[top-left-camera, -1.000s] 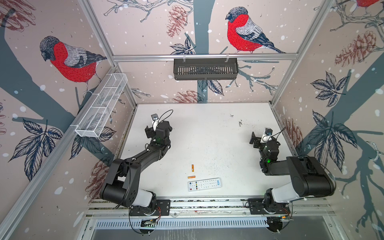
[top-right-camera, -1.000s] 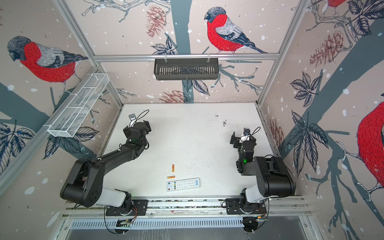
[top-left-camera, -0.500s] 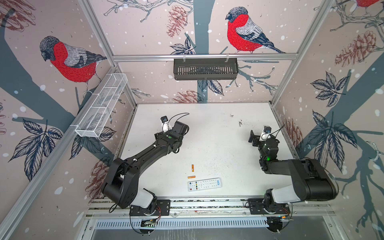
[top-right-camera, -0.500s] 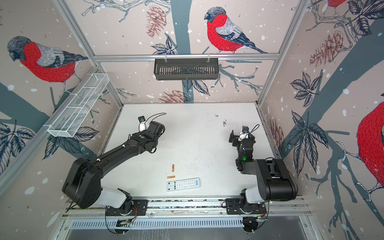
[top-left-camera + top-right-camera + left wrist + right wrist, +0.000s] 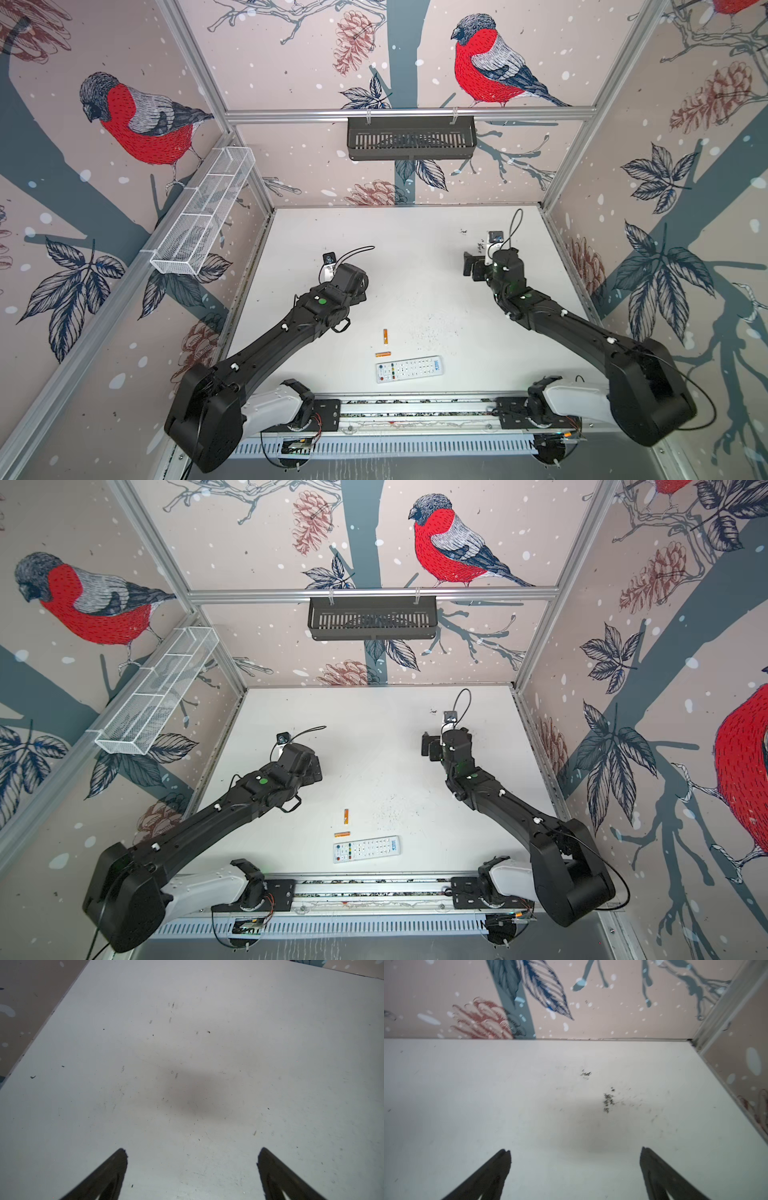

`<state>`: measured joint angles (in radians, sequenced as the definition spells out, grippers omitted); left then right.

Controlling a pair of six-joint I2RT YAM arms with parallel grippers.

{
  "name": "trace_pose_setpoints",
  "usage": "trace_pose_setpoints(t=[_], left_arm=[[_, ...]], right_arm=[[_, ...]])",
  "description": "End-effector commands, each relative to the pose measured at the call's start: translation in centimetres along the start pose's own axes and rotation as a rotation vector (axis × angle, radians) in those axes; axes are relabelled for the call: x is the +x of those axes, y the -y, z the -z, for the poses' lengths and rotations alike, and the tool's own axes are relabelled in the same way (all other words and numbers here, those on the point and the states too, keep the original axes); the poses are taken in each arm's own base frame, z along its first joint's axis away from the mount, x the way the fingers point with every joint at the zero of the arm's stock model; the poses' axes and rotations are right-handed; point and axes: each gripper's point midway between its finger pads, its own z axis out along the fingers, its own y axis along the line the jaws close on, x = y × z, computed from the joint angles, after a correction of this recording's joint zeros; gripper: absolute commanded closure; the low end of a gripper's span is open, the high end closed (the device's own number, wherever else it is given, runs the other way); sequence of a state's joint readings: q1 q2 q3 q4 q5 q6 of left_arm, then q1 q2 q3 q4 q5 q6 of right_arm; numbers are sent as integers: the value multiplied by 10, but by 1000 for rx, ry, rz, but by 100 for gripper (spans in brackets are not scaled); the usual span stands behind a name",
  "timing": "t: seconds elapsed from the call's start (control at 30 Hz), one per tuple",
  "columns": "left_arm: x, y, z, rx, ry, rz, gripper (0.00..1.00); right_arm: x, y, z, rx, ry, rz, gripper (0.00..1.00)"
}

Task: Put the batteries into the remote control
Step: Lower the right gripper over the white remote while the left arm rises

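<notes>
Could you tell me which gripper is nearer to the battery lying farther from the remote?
Left. The left gripper hovers a little beyond and left of that battery; the right gripper hangs well off to its right, farther back.

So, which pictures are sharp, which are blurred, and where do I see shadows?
In both top views: sharp, even light; the slim white plastic remote control and two small orange-gold cylindrical batteries read clearly. Left wrist view: fairly sharp, a soft grey shadow on the white table. Right wrist view: blurred, the wallpaper and dark specks smeared, a faint shadow too.
</notes>
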<state>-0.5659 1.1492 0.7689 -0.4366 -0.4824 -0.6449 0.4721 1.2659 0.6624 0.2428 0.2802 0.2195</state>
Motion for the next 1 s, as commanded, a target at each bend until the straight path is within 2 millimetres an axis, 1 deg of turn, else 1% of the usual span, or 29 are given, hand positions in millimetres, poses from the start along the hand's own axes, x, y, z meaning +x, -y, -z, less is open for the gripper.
trace_pose_setpoints(t=[0.0,0.03,0.13,0.27,0.33,0.4,0.5,0.6,0.7,0.77,0.83,0.97], left_arm=[[4,13,8,102,-16,-35,2],[5,13,10,118,-21,-32,2],[9,14,16,157,-25,-32,2],[19,13,21,184,-53,-32,2],[23,12,23,196,-60,-30,2],[27,12,24,213,-62,-32,2],[20,13,28,233,-19,-32,2],[9,15,36,252,15,-21,2],[6,14,42,266,29,-17,2],[7,10,44,261,36,-16,2],[6,7,48,266,46,-7,2],[3,1,55,261,72,7,2]], right_arm=[[49,-18,15,9,-191,-5,1],[49,-33,24,-33,-189,-1,1],[69,-68,40,-119,-247,54,1],[109,-120,67,-303,-365,158,1],[136,-144,82,-385,-423,257,0],[156,-163,98,-471,-463,349,1],[185,-188,122,-609,-538,479,1],[206,-203,141,-678,-578,612,1],[224,-212,154,-718,-607,718,1],[232,-211,154,-705,-624,766,1],[239,-208,149,-674,-647,801,1],[244,-207,146,-667,-658,835,0]])
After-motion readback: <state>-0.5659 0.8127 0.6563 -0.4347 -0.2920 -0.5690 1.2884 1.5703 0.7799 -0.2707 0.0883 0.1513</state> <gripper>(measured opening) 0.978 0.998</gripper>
